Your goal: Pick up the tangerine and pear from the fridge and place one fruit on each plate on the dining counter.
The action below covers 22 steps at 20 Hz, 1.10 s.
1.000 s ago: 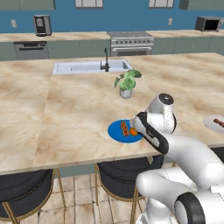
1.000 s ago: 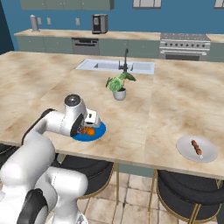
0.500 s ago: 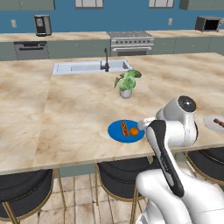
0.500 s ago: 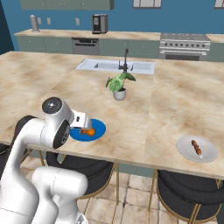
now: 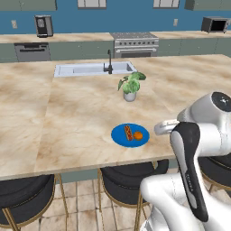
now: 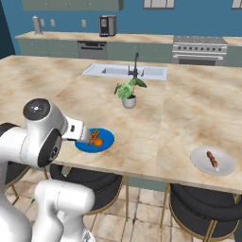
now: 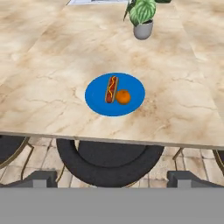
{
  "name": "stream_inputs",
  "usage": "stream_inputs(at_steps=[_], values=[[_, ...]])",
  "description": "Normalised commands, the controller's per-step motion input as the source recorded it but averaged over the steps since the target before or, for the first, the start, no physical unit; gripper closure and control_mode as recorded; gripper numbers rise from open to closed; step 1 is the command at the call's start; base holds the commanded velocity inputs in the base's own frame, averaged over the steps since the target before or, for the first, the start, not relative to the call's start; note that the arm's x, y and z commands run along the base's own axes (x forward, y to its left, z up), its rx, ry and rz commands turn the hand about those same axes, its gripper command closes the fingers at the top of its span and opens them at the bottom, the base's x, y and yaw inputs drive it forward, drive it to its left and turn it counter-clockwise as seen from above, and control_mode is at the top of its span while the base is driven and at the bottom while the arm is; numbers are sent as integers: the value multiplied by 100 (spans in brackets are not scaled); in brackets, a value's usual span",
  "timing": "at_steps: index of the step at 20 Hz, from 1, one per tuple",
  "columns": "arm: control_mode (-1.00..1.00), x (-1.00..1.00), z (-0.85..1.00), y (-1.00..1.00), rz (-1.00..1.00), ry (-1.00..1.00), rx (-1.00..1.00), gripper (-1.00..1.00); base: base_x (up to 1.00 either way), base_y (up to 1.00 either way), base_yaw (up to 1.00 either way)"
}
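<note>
The small orange tangerine [image 7: 124, 96] lies on the bright blue plate [image 7: 98, 105], beside a hot dog in a bun [image 7: 110, 89], near the front edge of the beige marbled dining counter [image 7: 48, 83]. Both base views show the tangerine [image 5: 138, 135] [image 6: 98, 142] on that blue plate [image 5: 121, 137] [image 6: 107, 138]. My gripper [image 7: 113, 178] hangs open and empty, back from the plate and over the counter's edge. The white plate [image 6: 226, 163] sits far right and carries a sausage piece [image 6: 211, 159]. The pear and the fridge are out of view.
A potted plant [image 5: 130, 85] [image 7: 143, 16] stands behind the blue plate, with the sink [image 5: 90, 69] and tap beyond. Dark round stools [image 7: 107, 162] [image 5: 27, 198] are tucked under the counter's near edge. My white arm [image 5: 198, 149] blocks the counter's right end in the left base view.
My hand has drawn back and up from over the blue plate towards the counter's edge. The tangerine stays on the plate.
</note>
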Motion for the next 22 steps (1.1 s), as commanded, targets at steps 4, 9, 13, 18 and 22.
stream_inputs(at_steps=[4, 9, 13, 18, 22], values=[[-100, -82, 0, 3, 0, -28, -1, -100, 0, 0, 0], [-100, -57, -1, 11, 4, -7, -1, -100, 0, 0, 0], [100, 0, 0, 0, 0, 0, 0, -100, -85, 3, -9], [100, 0, 0, 0, 0, 0, 0, -100, -61, -28, -45], [100, 0, 0, 0, 0, 0, 0, -100, -27, -44, -71]])
